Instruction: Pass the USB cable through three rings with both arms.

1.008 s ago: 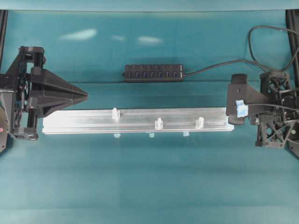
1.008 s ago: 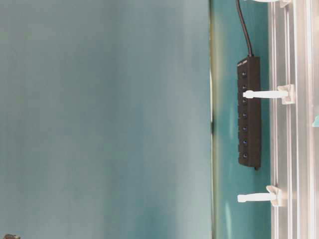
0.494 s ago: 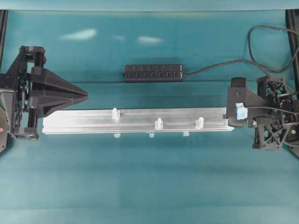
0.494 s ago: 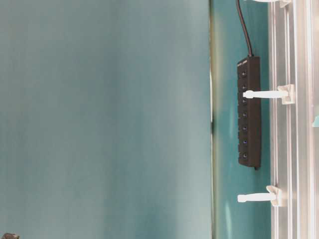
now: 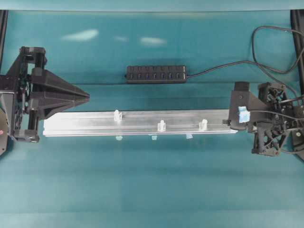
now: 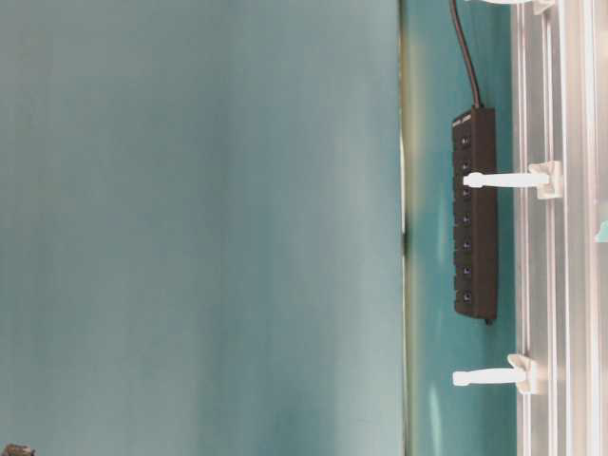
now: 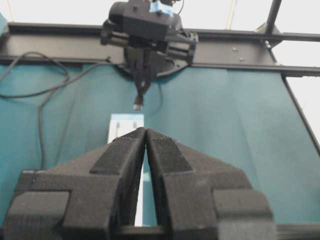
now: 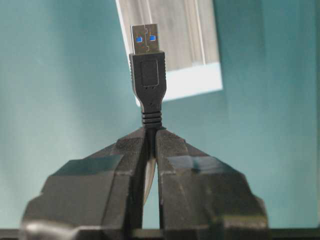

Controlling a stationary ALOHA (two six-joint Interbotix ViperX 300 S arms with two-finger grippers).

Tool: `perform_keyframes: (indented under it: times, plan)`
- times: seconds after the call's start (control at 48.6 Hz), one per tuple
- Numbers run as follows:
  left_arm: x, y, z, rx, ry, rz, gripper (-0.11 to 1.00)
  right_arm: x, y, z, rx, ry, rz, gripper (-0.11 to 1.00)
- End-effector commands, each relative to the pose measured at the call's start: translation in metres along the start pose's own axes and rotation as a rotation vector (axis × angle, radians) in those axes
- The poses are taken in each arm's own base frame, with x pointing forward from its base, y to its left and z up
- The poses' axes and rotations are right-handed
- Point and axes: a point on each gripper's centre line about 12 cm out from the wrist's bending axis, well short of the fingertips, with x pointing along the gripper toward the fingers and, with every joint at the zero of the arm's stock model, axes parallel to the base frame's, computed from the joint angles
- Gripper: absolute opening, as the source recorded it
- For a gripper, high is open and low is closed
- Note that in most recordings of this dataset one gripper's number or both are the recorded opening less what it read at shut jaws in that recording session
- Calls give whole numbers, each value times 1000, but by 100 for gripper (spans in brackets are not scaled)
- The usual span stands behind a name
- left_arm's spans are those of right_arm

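My right gripper (image 5: 231, 121) (image 8: 151, 129) is shut on the USB cable just behind its plug (image 8: 146, 75). The plug sticks out forward, over the right end of the silver rail (image 5: 137, 122) (image 8: 170, 30). The thin cable (image 5: 270, 111) trails back over the right arm. The three rings stand upright on the rail: left (image 5: 117, 114), middle (image 5: 161, 125), right (image 5: 203, 124). Two of them show at table level (image 6: 503, 180) (image 6: 489, 377). My left gripper (image 5: 88, 97) (image 7: 145, 130) hovers at the rail's left end, shut and empty, and faces the plug (image 7: 137, 105) from far off.
A black multi-port hub (image 5: 156, 74) (image 6: 475, 214) lies behind the rail, its cable (image 5: 213, 70) running to the back right. Pale blue tape tabs (image 5: 154, 138) sit along the rail's front edge. Black frame bars (image 7: 225, 35) border the teal table.
My right gripper has turned and shifted slightly left toward the rail's right end, cable still held. The left arm has not moved.
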Motion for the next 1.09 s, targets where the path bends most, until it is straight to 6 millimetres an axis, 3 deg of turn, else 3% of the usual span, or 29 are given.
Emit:
perform_keyframes:
  times: [0.0, 0.391, 1.07]
  plan:
    - [0, 0, 14, 0, -38, 1, 20, 2, 1, 3, 5, -6, 4, -8]
    - [0, 0, 14, 0, -38, 1, 20, 23, 5, 10, -6, -1, 13, -8]
    - [0, 0, 14, 0, -37, 1, 20, 38, -2, 24, -17, -18, 5, -8]
